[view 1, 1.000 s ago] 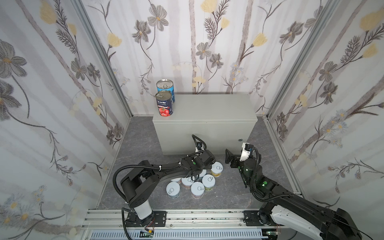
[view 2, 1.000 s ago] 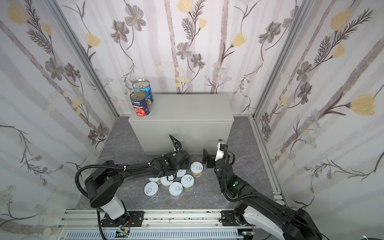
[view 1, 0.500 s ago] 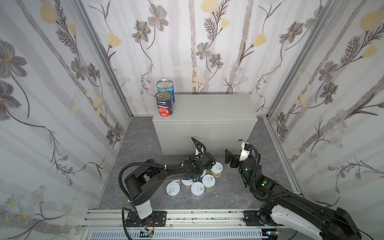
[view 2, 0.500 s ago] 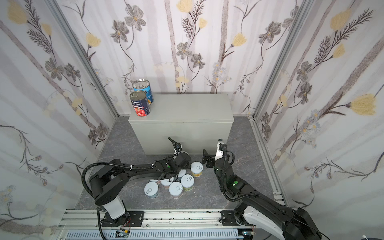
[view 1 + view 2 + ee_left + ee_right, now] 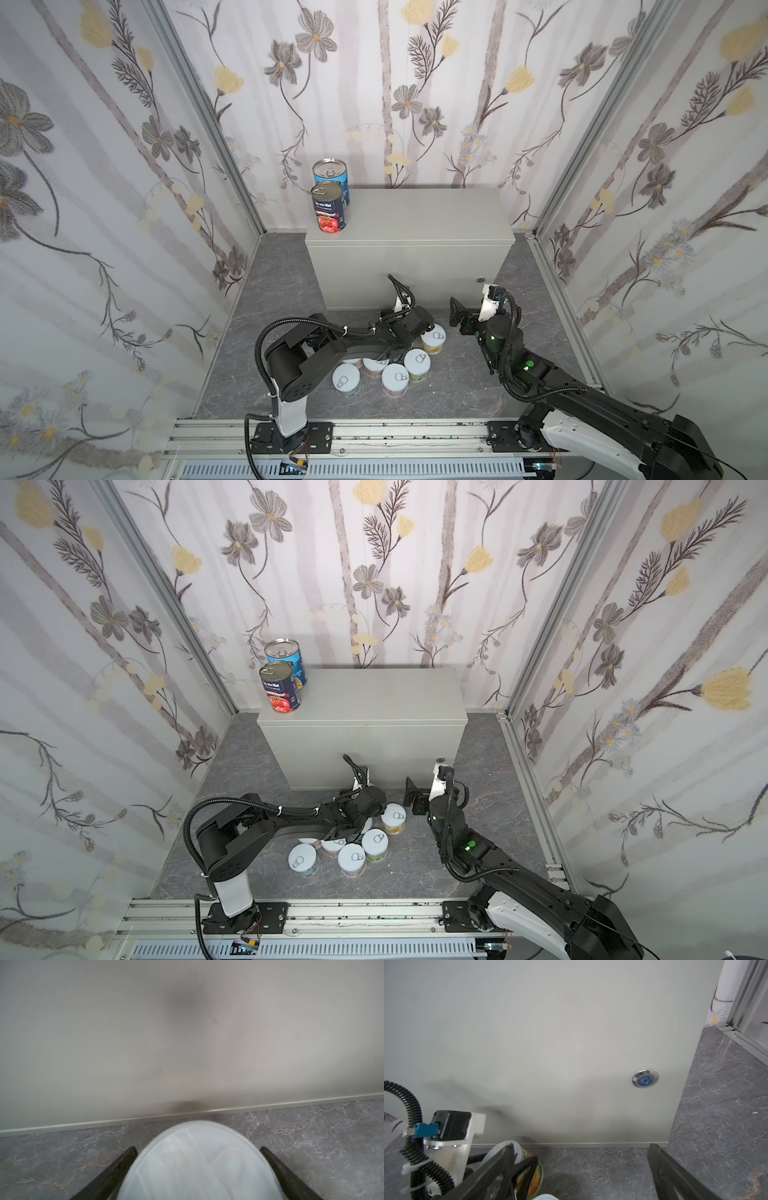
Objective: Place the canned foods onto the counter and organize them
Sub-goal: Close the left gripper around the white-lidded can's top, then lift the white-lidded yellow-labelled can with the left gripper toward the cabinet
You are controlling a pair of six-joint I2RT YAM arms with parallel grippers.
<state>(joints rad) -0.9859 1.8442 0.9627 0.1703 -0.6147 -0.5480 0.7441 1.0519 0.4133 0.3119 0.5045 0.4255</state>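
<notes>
Left wrist view: left fingers point(image 5: 116, 1172) flank a pale-lidded can point(image 5: 197, 1163) on the floor point(image 5: 311, 1126), before the bottom edge of the counter's front; grip possibly incomplete. It should squeeze centred, lift vertically. Right fingers point(image 5: 675, 1178) gape, empty.

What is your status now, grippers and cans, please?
Left gripper astride a pale-lidded can on the floor, grip unconfirmed. Right gripper open, empty. Tomato can, blue can on the counter. Other short cans crowd close.
</notes>
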